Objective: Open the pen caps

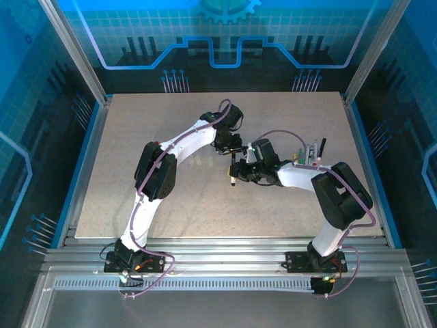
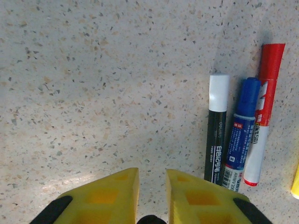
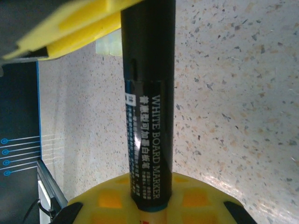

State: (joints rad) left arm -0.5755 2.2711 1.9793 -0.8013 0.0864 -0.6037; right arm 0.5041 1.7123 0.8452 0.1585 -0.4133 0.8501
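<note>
Black pen (image 3: 148, 116) sits clenched in right tool (image 3: 147, 200), far end beside left tool (image 2: 153, 176), whose grasp I cannot tell

Three pens (image 2: 240, 130) lie side by side on the table (image 2: 93, 93), right of the left gripper (image 2: 152, 176).

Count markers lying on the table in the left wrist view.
3 for sure, side by side at right: black marker with a white end, blue marker, red marker. A yellow sliver at the right edge may be a fourth.
</note>
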